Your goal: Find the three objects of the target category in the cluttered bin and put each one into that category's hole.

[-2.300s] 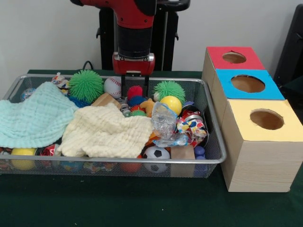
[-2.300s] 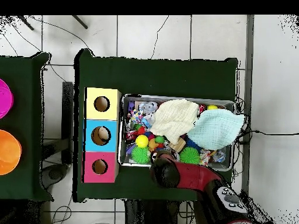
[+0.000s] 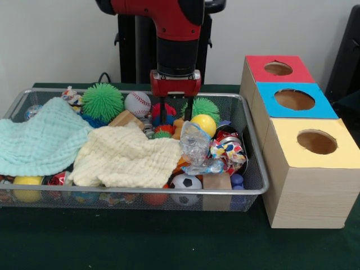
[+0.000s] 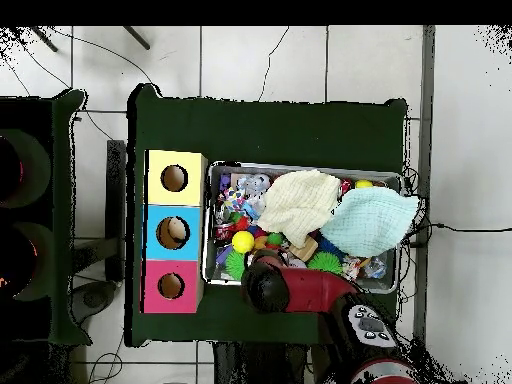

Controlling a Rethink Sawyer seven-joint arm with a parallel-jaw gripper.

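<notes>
1. Silver wire mesh formed the bin (image 3: 256, 147), heaped with balls and two cloths, a pale green one (image 3: 39, 140) and a cream one (image 3: 126, 156).
2. At the bin's far side, the gripper (image 3: 178, 116) hung low with its two dark fingers apart and nothing between them.
3. Just below the fingertips, toward the bin's near side, a small tan-orange shape (image 3: 178, 127) showed beside the smooth yellow ball (image 3: 203, 124); it may have been one of the three objects, but too little showed to be sure, and its long axis could not be read.
4. No other plush toy was plainly visible; the rest probably lay under the cloths.
5. Right of the bin in the front view stood the red-topped box, whose hole (image 3: 278, 68) was the farthest of the three, level with the bin's far side.
6. Judged from this, a short descent would meet the tan shape.
</notes>
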